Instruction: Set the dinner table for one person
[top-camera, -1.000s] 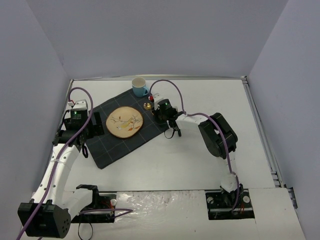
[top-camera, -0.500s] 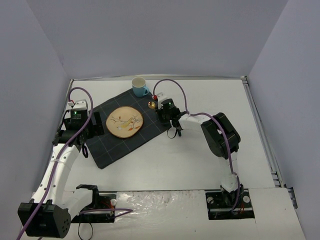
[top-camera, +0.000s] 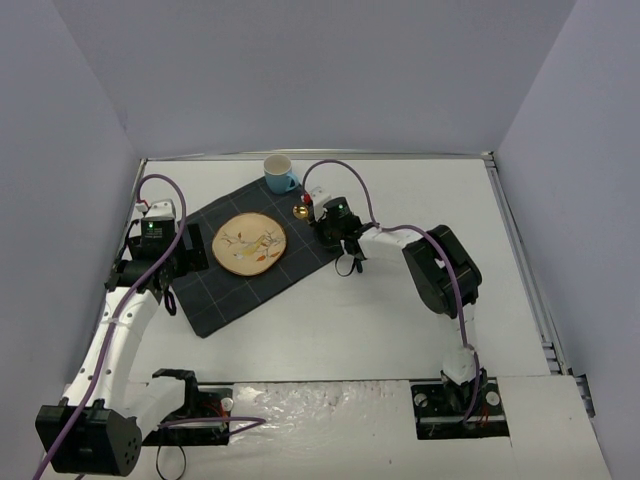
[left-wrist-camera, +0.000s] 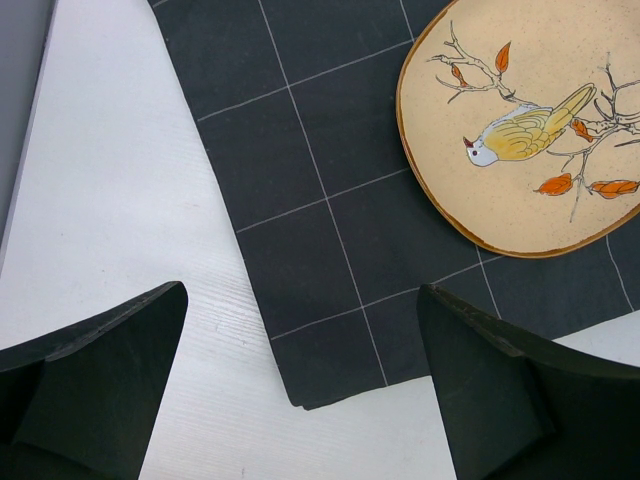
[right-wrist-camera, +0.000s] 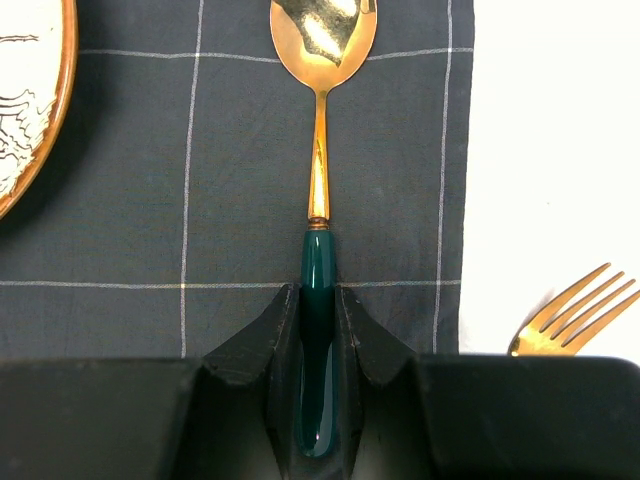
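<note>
A: Which way is the spoon (right-wrist-camera: 318, 190) pointed?
B: To 12 o'clock in the right wrist view, gold bowl first, over the grey cloth placemat (right-wrist-camera: 120, 200) laid on the flat white dinner table (right-wrist-camera: 540, 150). Its green handle is pinched by the right gripper (right-wrist-camera: 318, 300). The left gripper (left-wrist-camera: 300, 295) is spread wide, empty.

Occlusions and crops, per view

Right wrist: spoon (right-wrist-camera: 318, 150) bowl tip is cut off at the top edge, and the handle end is buried in the right gripper (right-wrist-camera: 316, 292). Fork (right-wrist-camera: 572, 303) shows tines only, the rest is behind the gripper body. Plate (right-wrist-camera: 28, 100) is a sliver at the left edge. Left wrist: plate and mat (left-wrist-camera: 320, 180) run off the top and right, and the left fingers (left-wrist-camera: 100, 380) are cropped at the bottom. Top view: spoon is mostly under the wrist, fork can't be picked out, cup (top-camera: 278, 172) contents are unreadable.
</note>
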